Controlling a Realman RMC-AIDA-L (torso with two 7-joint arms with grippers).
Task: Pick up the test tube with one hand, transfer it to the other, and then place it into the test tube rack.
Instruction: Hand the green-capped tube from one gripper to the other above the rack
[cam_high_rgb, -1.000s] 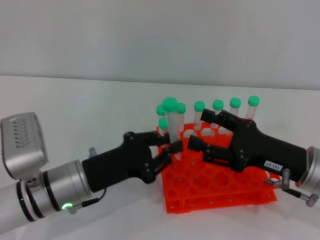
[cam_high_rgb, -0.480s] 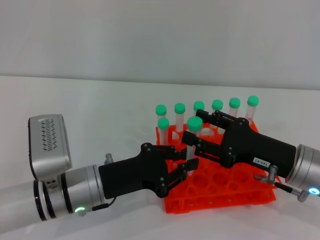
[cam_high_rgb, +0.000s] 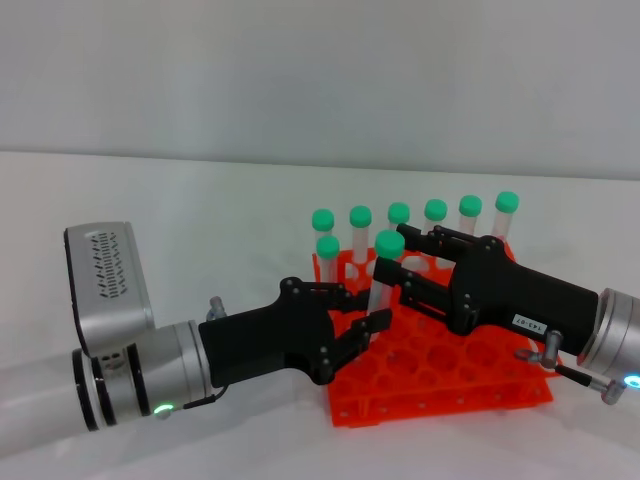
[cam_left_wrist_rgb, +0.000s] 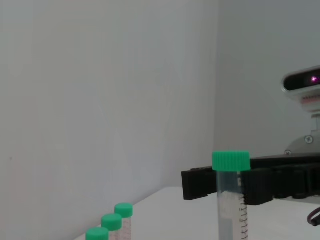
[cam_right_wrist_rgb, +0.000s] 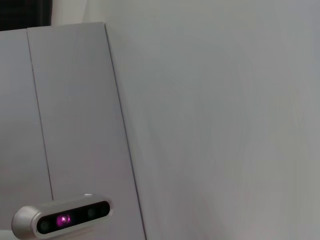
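Note:
My left gripper (cam_high_rgb: 374, 308) is shut on the lower part of the test tube (cam_high_rgb: 379, 284) and holds it upright over the front left of the orange-red test tube rack (cam_high_rgb: 450, 372). The tube's green cap is on top. My right gripper (cam_high_rgb: 395, 252), the one with the white label, reaches in from the right. Its fingers are open on either side of the tube's upper part, just below the cap. In the left wrist view the tube (cam_left_wrist_rgb: 230, 205) stands in front of a black finger (cam_left_wrist_rgb: 280, 182) of the right gripper.
Several other green-capped tubes (cam_high_rgb: 435, 212) stand along the rack's back row and left side; three also show in the left wrist view (cam_left_wrist_rgb: 111, 223). The white table (cam_high_rgb: 200, 220) lies around the rack. The right wrist view shows only a wall and a camera (cam_right_wrist_rgb: 62, 220).
My left gripper has carried the tube from above the rack's back left, rightward and down toward my right gripper. My right gripper has moved left until its fingers straddle the tube.

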